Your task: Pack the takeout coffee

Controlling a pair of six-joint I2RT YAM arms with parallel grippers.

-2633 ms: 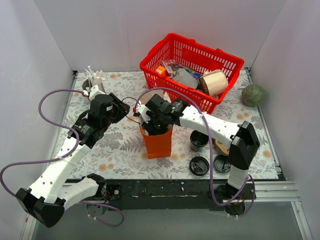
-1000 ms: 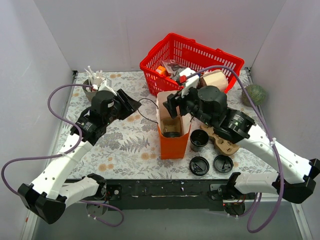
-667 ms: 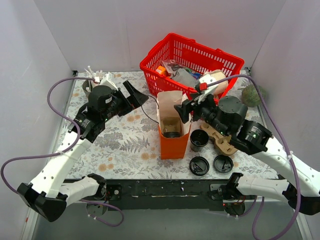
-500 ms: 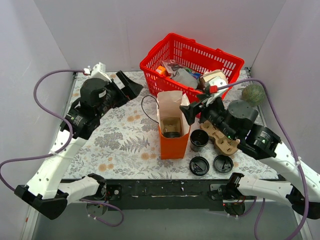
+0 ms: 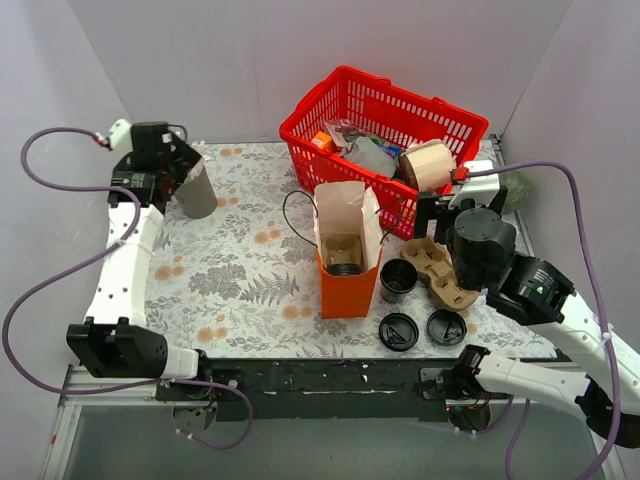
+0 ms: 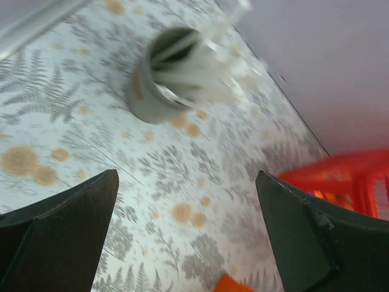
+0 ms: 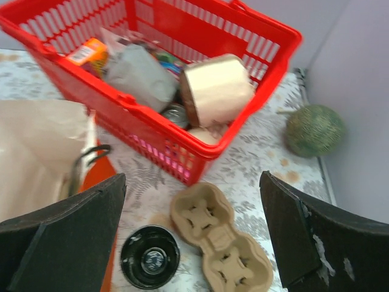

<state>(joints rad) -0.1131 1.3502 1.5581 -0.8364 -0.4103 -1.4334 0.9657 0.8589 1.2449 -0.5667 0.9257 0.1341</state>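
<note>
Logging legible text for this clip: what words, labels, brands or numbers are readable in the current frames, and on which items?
No text is legible in any view.
On the small orange box in the red basket: any print is too blurred to read.
On the grey pouch: nothing readable.
On the orange paper bag and the cardboard cup tray: no marks seen.
</note>
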